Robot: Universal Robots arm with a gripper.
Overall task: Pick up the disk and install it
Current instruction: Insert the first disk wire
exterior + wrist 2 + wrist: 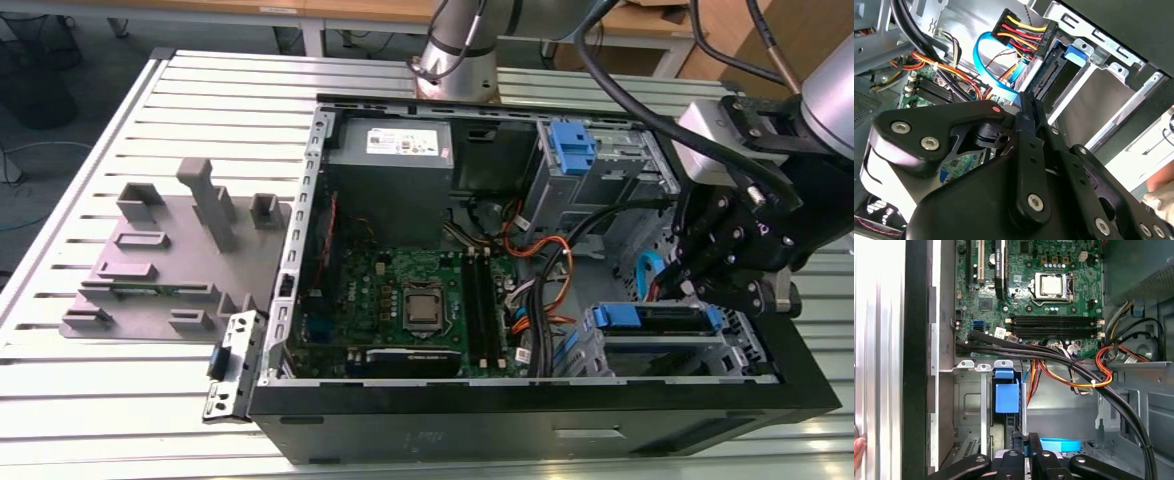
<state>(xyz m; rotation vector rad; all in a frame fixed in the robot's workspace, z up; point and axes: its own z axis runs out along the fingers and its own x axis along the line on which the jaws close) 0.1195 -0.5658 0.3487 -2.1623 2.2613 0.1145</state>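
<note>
The disk (657, 319), a dark flat drive with a blue plastic rail, lies in the lower drive bay at the case's front corner, on the exterior view's right. Its blue tab (1006, 395) and its connector edge (1048, 75) show in the wrist views. My black gripper (681, 285) hangs just above that bay, beside a light-blue data cable (650, 274). In both wrist views its fingers (1017, 452) stand close together, shut, with the tips (1025, 98) pointing at the disk's connector end. I see nothing held between them.
The open computer case (534, 405) lies on a slatted metal table. Inside are the motherboard (414, 290), a grey power-supply box (391, 150), an upper bay with a blue frame (570, 146) and cable bundles (1089, 372). A grey moulded holder (174, 250) stands on the left. A person's hand (858, 450) is by the case.
</note>
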